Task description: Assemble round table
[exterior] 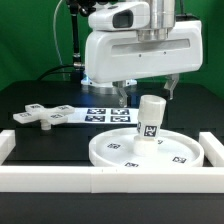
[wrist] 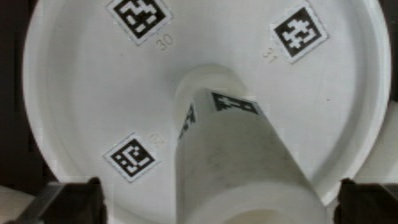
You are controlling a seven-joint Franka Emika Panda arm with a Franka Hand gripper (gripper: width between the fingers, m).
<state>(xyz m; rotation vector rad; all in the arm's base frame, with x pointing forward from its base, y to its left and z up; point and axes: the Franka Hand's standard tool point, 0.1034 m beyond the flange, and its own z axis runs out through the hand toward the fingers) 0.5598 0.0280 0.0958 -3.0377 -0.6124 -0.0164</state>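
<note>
The fingers (exterior: 120, 97) stand wide, holding nothing, just above and either side of the near-upright leg (exterior: 150, 120), which is seated mid round disc (exterior: 100, 152) below them on the desk (exterior: 30, 95). My judgement: descend centred, close squarely, keep the leg vertical.

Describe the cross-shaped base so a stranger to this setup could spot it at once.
Start at the large round disc by the front rail, then look to the exterior view's left across the black table. The cross-shaped base lies flat there, beside the marker board. Only it is a flat cross of stubby arms; the leg stands upright on the disc.
</note>
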